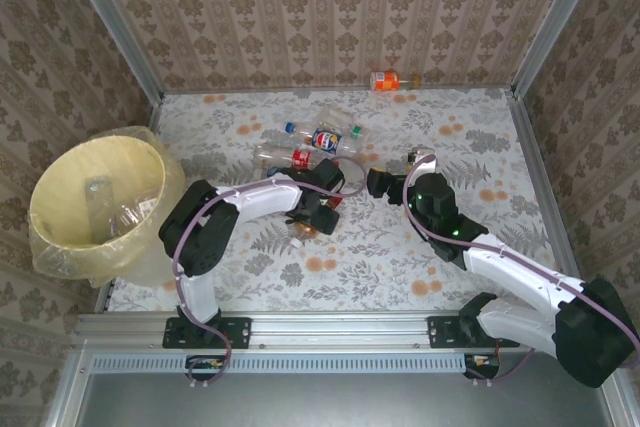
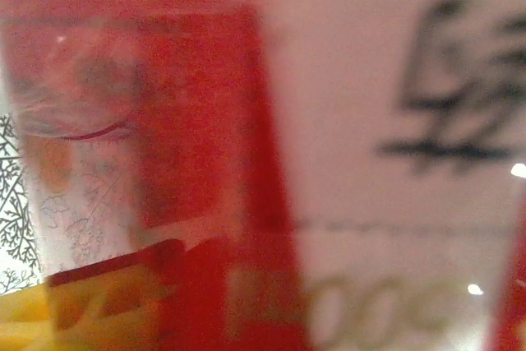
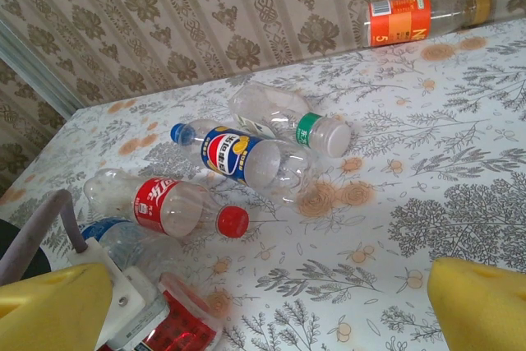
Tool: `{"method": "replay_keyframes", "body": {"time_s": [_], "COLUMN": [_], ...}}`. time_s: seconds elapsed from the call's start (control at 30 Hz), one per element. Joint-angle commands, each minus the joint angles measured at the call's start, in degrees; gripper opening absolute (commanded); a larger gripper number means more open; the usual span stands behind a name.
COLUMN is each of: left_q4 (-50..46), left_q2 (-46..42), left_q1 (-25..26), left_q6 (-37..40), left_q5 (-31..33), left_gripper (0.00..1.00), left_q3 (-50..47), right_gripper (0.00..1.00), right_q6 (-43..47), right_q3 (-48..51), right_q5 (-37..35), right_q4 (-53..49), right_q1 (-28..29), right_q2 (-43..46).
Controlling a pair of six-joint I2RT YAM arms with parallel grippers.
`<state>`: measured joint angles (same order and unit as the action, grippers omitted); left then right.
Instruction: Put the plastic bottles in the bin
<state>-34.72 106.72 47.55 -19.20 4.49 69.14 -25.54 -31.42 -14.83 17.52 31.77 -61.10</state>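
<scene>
A plastic bottle with a red and white label (image 2: 271,162) lies on the table between the jaws of my left gripper (image 1: 312,217), very close to its camera. One yellow finger (image 2: 25,322) shows beside it; how tightly the jaws hold it I cannot make out. This bottle (image 3: 177,330) also appears low in the right wrist view. My right gripper (image 3: 267,318) is open and empty over bare table. Beyond it lie a red-labelled bottle (image 3: 168,207), a blue-labelled one (image 3: 246,158) and a green-labelled one (image 3: 296,121). The pale yellow bin (image 1: 95,197) stands at far left.
An orange-labelled bottle (image 1: 385,80) lies against the back wall. Patterned walls close in the table on three sides. The two grippers sit close together mid-table, my right one (image 1: 378,184) just right of the left. Open flowered tabletop (image 1: 470,147) stretches to the right.
</scene>
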Motion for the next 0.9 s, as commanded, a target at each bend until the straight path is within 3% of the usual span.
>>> {"method": "replay_keyframes", "body": {"time_s": [0.0,0.23,0.87], "left_q4": [-1.75,-1.77,2.88], "left_q2": [0.25,-1.30,-15.42], "left_q1": [0.34,2.28,0.41], "left_q6": [0.66,1.45,0.29], "left_q5": [0.75,2.57,2.47], "left_gripper": [0.72,0.62,0.60], "left_q3": [1.96,2.59,3.77], "right_gripper": [1.00,1.00,1.00], "right_q6": [-0.48,0.67,1.58], "right_q3": [0.57,0.57,-1.01], "right_q5": [-1.18,0.57,8.33], "right_q4": [-0.20,0.52,3.74], "right_q1": [-0.12,-0.13,-0.13], "right_q2": [1.38,1.27,-2.73]}}
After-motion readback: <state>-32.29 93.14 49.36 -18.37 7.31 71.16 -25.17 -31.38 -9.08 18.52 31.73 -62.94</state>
